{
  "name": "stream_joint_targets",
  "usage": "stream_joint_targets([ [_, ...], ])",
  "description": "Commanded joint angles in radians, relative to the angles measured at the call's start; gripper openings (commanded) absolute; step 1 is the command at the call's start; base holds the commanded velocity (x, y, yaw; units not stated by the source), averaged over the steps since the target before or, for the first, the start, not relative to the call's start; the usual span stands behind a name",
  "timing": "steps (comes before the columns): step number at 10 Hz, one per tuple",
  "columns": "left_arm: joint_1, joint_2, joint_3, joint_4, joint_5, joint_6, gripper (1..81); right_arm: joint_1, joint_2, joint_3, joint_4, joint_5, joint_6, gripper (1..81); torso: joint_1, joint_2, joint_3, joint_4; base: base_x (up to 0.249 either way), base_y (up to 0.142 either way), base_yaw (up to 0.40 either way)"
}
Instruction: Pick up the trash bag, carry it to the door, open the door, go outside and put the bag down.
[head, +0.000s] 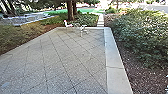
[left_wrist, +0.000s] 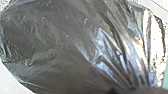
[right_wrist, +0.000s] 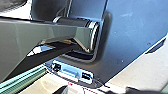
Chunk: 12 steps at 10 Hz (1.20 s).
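Broad paving (head: 67, 57) is stretching ahead, leaving wide room at ground level. Toward its far end, a white chair (head: 67, 24) and a pale piece of furniture (head: 83, 30) are standing in the way; to their right, the paving is leading toward a narrow walkway (head: 100, 20). A dense bush (head: 142, 30) is crowding the right side beyond the pale border (head: 113, 55), and low planting (head: 20, 37) is bounding the left. Close to the left wrist camera, the trash bag (left_wrist: 57, 47) is bulging and filling its view.

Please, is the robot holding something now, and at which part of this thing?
It holds the dark trash bag in its left hand, by the gathered neck, where the folds run together.
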Motion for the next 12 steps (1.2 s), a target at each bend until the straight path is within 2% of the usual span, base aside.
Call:
stream_joint_targets([
  [1, -0.178, -0.104, -0.015, -0.143, 0.145, 0.001, 1.0, 0.017, 0.042, 0.027, -0.017, -0.067, -0.016, 81.1, 0.0, 0.0, 0.0, 0.092, 0.0, 0.0, 0.0],
  [2, -0.215, -0.131, -0.015, -0.176, 0.18, 0.001, 1.0, 0.017, 0.042, 0.028, -0.017, -0.067, -0.016, 81.1, 0.0, 0.0, 0.002, 0.101, 0.0, 0.0, 0.0],
  [3, -0.249, -0.146, -0.02, -0.192, 0.199, 0.001, 1.0, 0.016, 0.042, 0.028, -0.017, -0.067, -0.016, 81.1, 0.0, 0.0, -0.038, 0.111, 0.0, 0.0, 0.0],
  [4, -0.277, -0.152, -0.024, -0.197, 0.2, -0.001, 1.0, 0.016, 0.042, 0.028, -0.016, -0.066, -0.016, 81.1, 0.0, 0.0, -0.072, 0.104, 0.0, 0.0, 0.0],
  [5, -0.306, -0.155, -0.038, -0.196, 0.202, -0.001, 1.0, 0.014, 0.042, 0.027, -0.014, -0.066, -0.014, 81.1, 0.0, 0.0, -0.087, 0.134, 0.0, 0.0, 0.0],
  [7, -0.367, -0.15, -0.064, -0.183, 0.24, -0.001, 1.0, 0.008, 0.042, 0.025, -0.013, -0.066, -0.014, 81.1, 0.0, 0.0, -0.134, 0.171, 0.0, 0.0, 0.0],
  [8, -0.395, -0.146, -0.081, -0.182, 0.266, -0.002, 1.0, 0.008, 0.042, 0.025, -0.01, -0.066, -0.014, 81.1, 0.0, 0.001, -0.087, 0.133, 0.0, 0.0, 0.0],
  [9, -0.429, -0.135, -0.107, -0.177, 0.283, -0.002, 1.0, 0.008, 0.042, 0.025, -0.008, -0.066, -0.014, 81.1, 0.001, 0.001, -0.119, 0.155, 0.0, 0.0, 0.0],
  [10, -0.462, -0.121, -0.132, -0.169, 0.305, -0.002, 1.0, 0.008, 0.042, 0.025, -0.007, -0.066, -0.014, 81.1, 0.001, 0.001, -0.137, 0.168, 0.0, 0.0, 0.0],
  [12, -0.536, -0.094, -0.182, -0.153, 0.392, -0.002, 1.0, 0.008, 0.042, 0.025, -0.007, -0.066, -0.013, 81.1, 0.001, 0.001, -0.148, 0.171, 0.0, 0.0, 0.0],
])
